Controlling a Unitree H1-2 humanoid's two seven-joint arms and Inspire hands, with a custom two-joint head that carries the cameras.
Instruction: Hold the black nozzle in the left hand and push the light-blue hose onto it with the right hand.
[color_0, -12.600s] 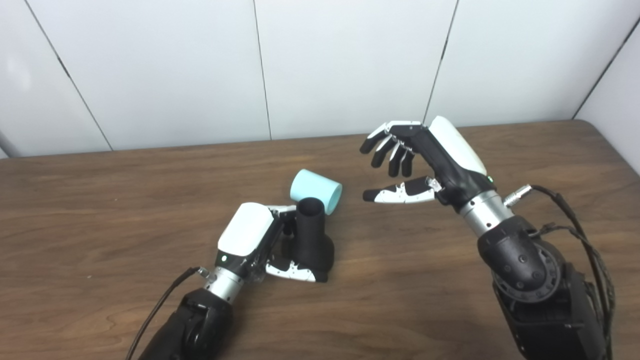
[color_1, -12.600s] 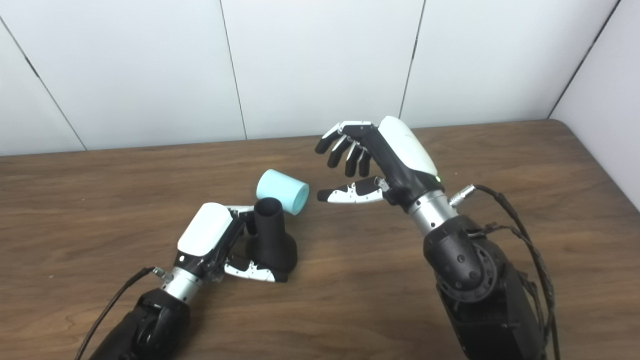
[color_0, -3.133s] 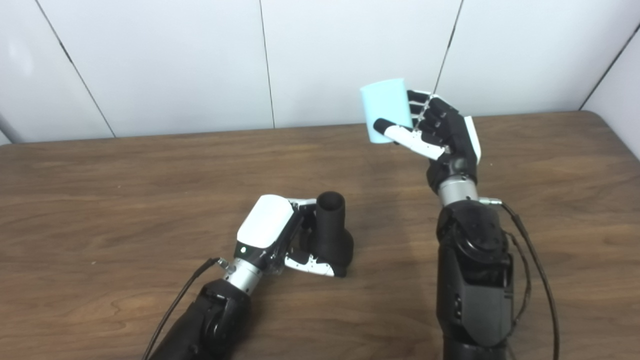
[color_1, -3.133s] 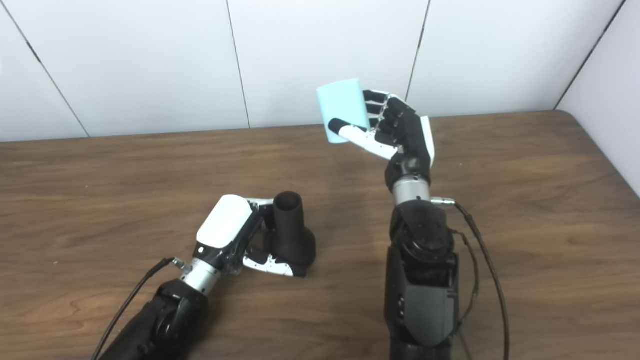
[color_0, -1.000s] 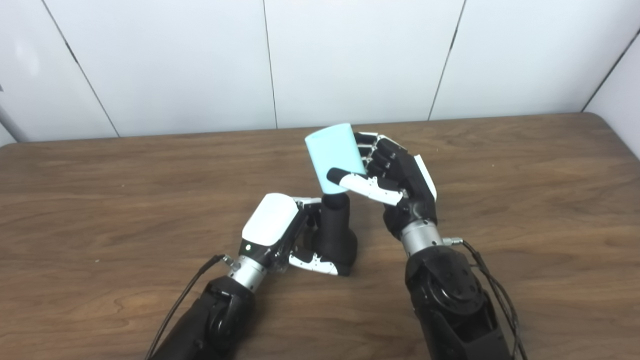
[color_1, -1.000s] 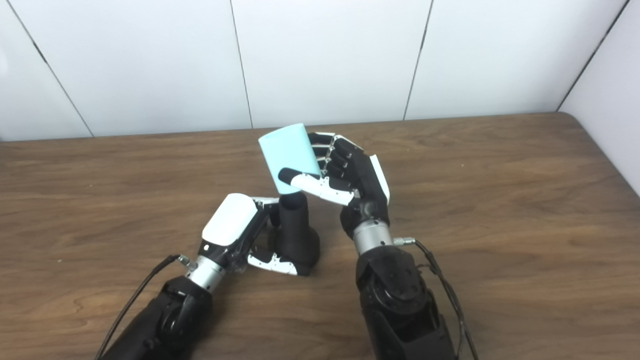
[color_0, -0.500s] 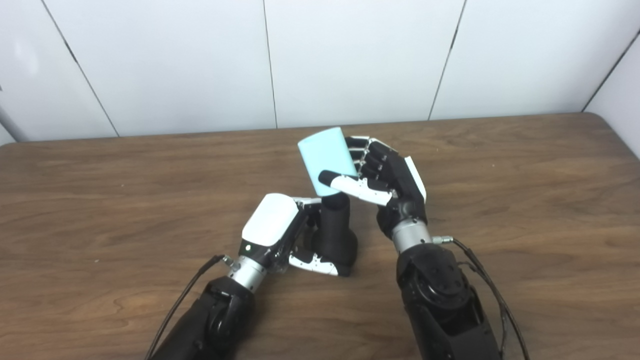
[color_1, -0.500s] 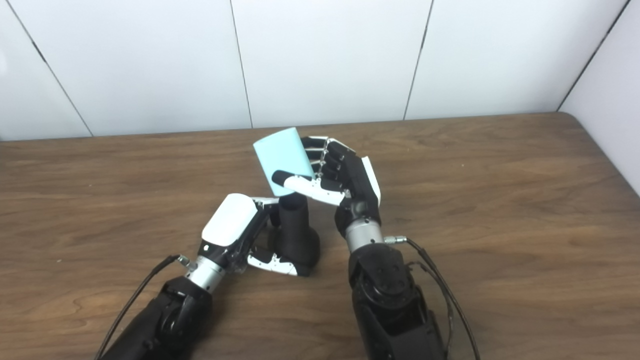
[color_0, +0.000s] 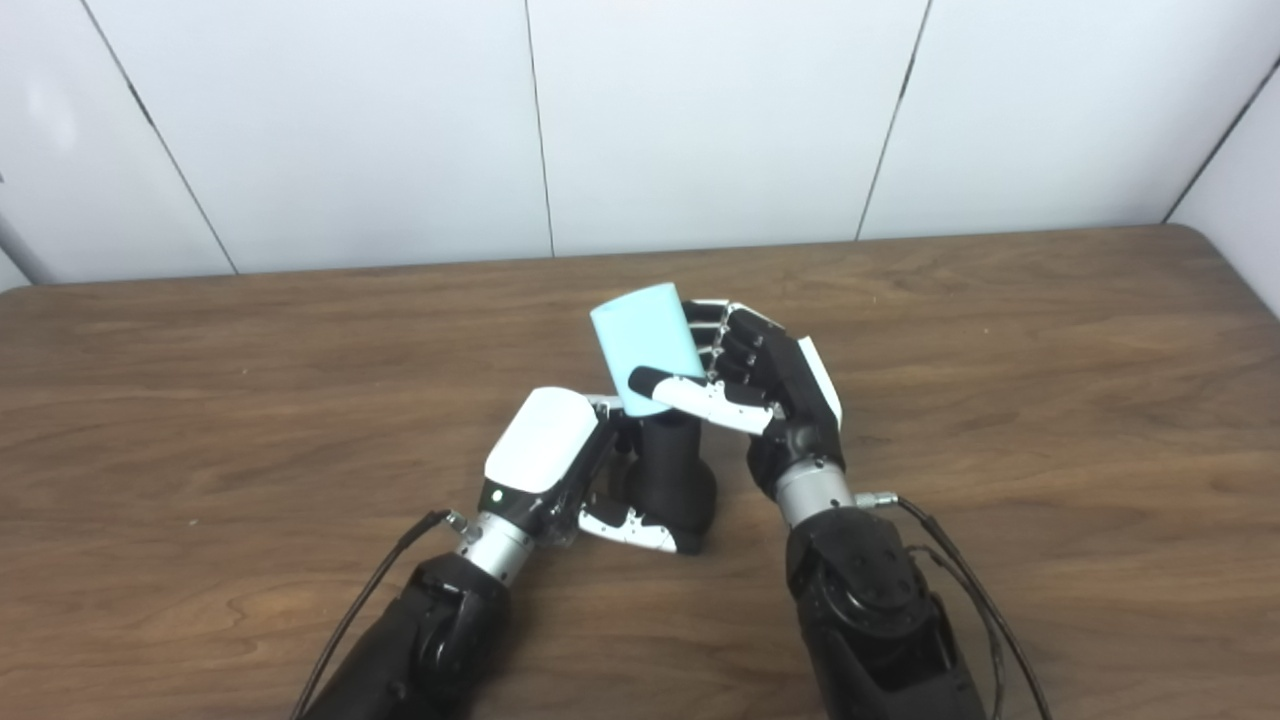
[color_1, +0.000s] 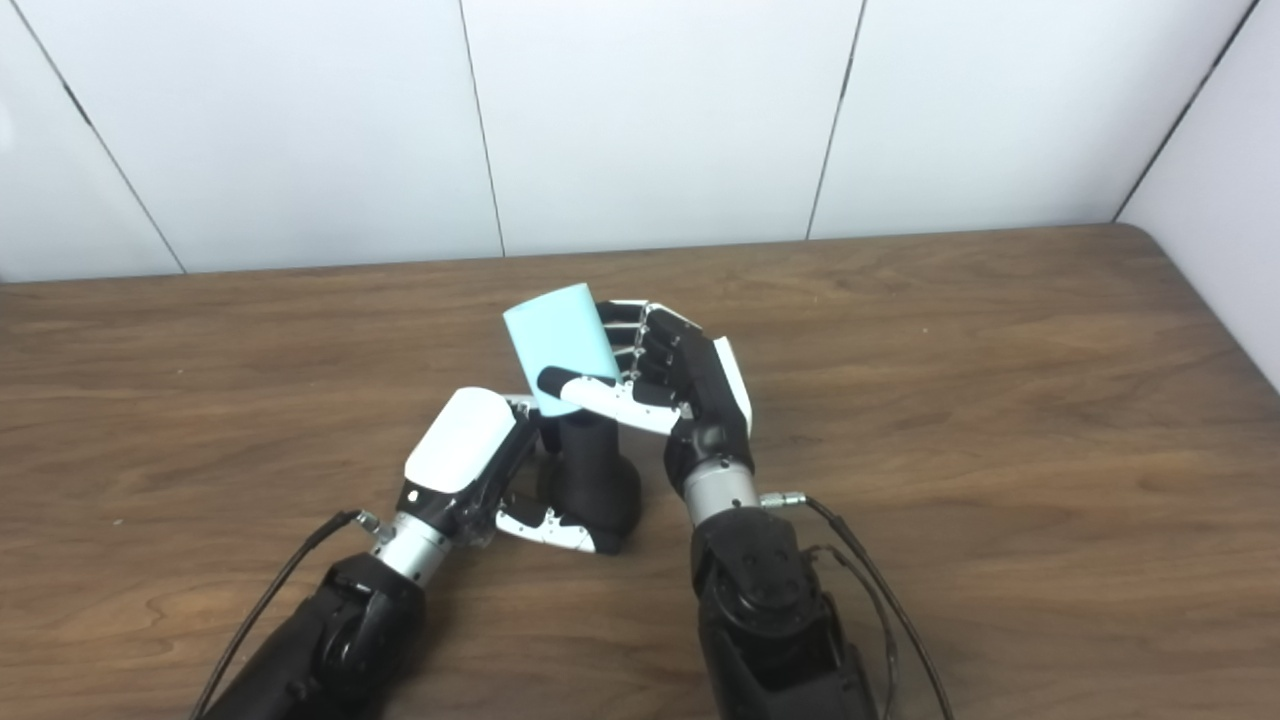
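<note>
Mid-table (color_0: 1000, 330): left hand (color_0: 545, 465) grips nozzle (color_0: 670, 470); right hand (color_0: 770, 390) grips hose (color_0: 645, 340) atop.

Lit brightly and evenly from overhead, with only soft, faint shadows on the desk (color_0: 1050, 330) near the hands, a pale sheen on the white wall panels (color_0: 720, 110), mild softness throughout, and slight bowing toward the edges.
</note>
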